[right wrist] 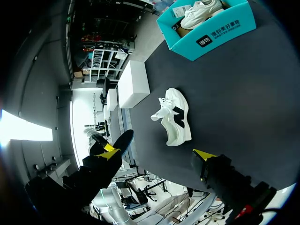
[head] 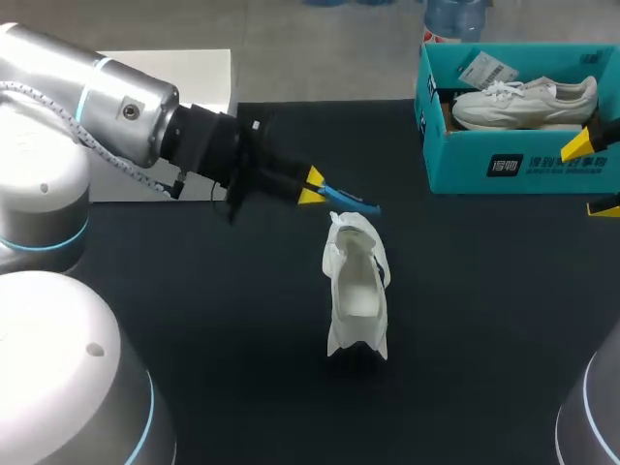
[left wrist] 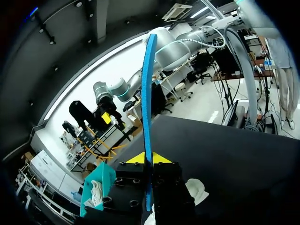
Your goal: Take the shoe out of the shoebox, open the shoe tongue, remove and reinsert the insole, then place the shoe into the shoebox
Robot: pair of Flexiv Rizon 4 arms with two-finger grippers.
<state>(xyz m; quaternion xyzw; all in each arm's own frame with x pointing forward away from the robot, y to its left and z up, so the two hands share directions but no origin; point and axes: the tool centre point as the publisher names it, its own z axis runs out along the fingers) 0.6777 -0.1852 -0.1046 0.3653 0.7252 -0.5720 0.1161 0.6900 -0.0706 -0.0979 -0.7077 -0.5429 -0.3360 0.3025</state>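
The left gripper (head: 312, 186) pinches a thin, flat blue insole (head: 349, 201) (edge-on between its tips). The white shoe (head: 356, 281) stands on the matte black table (head: 223, 339). The teal cardboard shoebox (head: 513, 165) holds a second shoe (head: 528, 102). The right gripper (right wrist: 156, 154) gapes wide.

Head view: my right gripper (head: 593, 176) is cut by the edge, only its yellow tips showing; the shoebox (head: 455, 165) is cropped there too. Left wrist view: shoe (left wrist: 197, 190) mostly hidden under my left gripper (left wrist: 149, 158); insole (left wrist: 148, 93) edge-on, rear end seemingly buried between the fingers.
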